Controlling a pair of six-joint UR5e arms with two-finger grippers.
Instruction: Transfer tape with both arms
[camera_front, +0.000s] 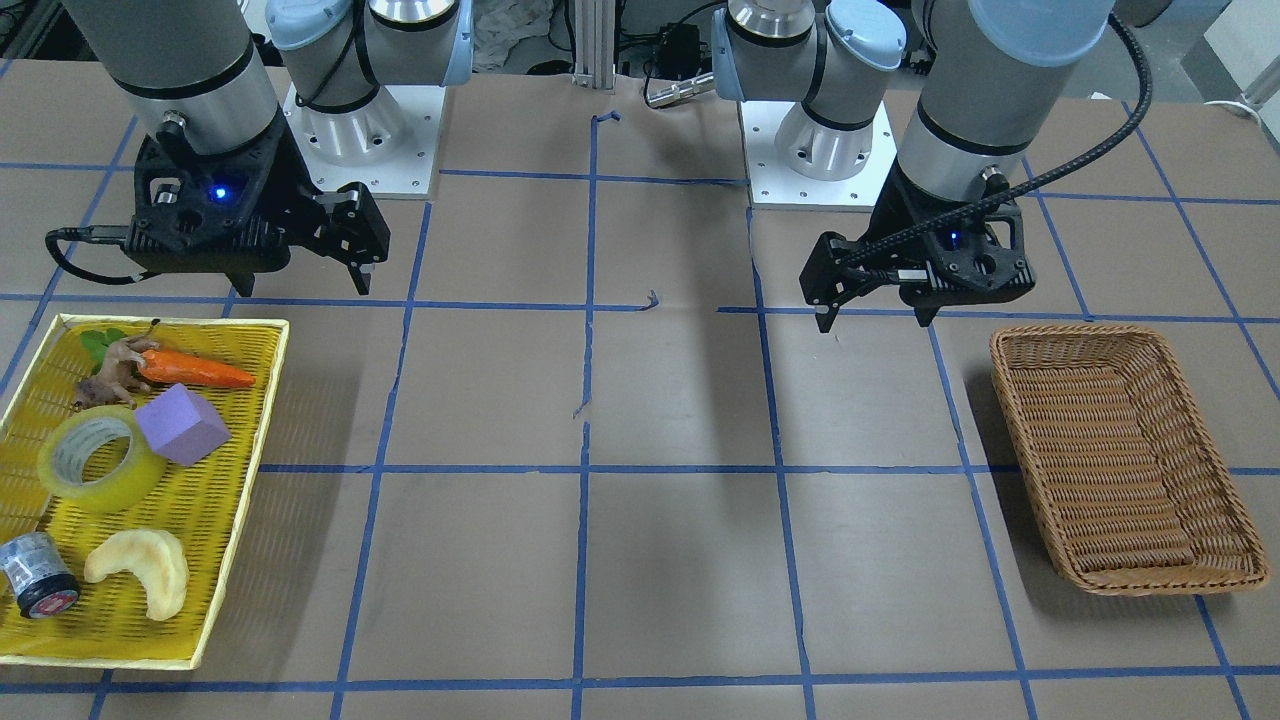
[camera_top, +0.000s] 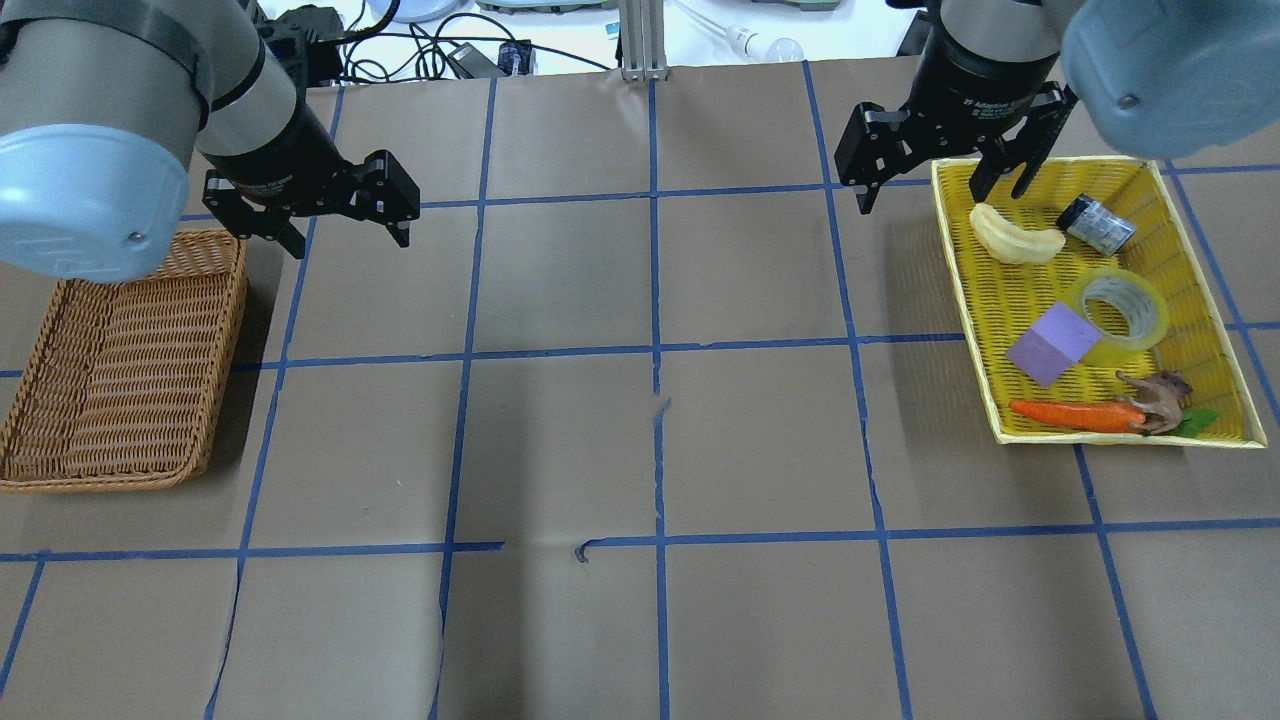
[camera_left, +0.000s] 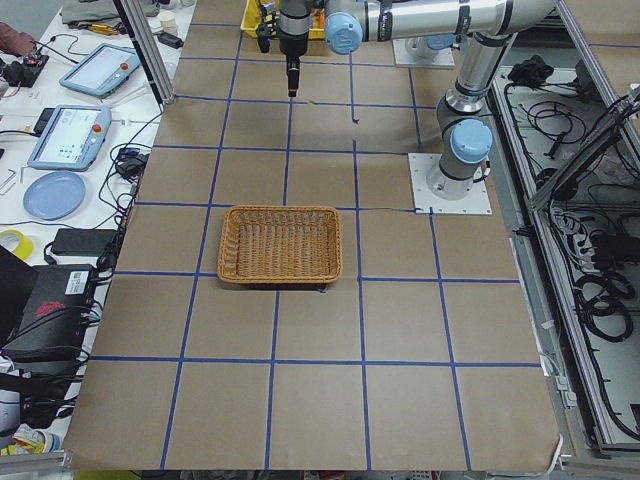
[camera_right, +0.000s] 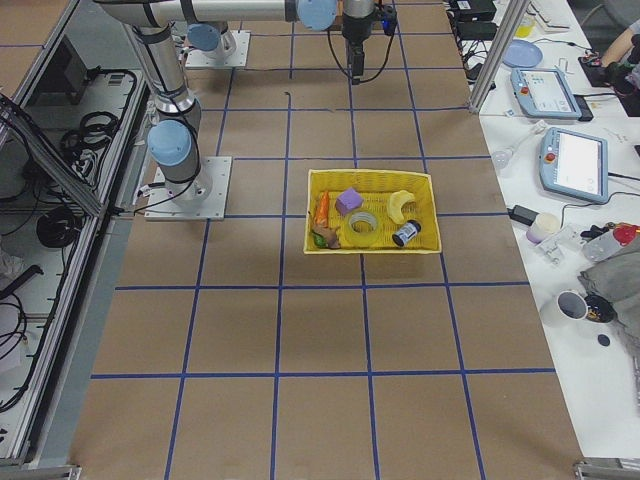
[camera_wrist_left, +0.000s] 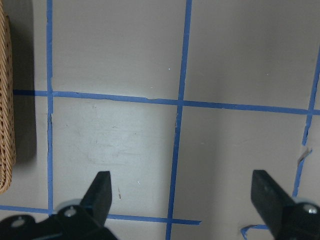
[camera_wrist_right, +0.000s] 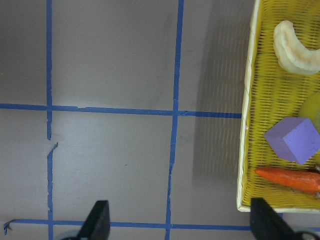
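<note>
The tape (camera_front: 118, 482), a translucent yellow ring with a pale core, lies flat in the yellow tray (camera_front: 150, 625). It also shows in the overhead view (camera_top: 1142, 335) and the exterior right view (camera_right: 350, 236); its edge shows in the right wrist view (camera_wrist_right: 313, 107). My right gripper (camera_top: 940, 197) is open and empty, hovering above bare table beside the tray's inner edge, apart from the tape; it also shows in the front view (camera_front: 300, 286). My left gripper (camera_top: 350, 240) is open and empty above bare table beside the wicker basket (camera_top: 225, 350); its fingers (camera_wrist_left: 100, 192) stand wide apart.
The tray also holds an orange carrot (camera_front: 195, 371), a purple block (camera_front: 182, 426) touching the tape, a pale crescent piece (camera_front: 140, 572), a dark silver-wrapped cylinder (camera_front: 35, 577) and a small brown toy figure (camera_front: 112, 368). The wicker basket (camera_front: 1090, 331) holds nothing. Blue tape lines grid the table.
</note>
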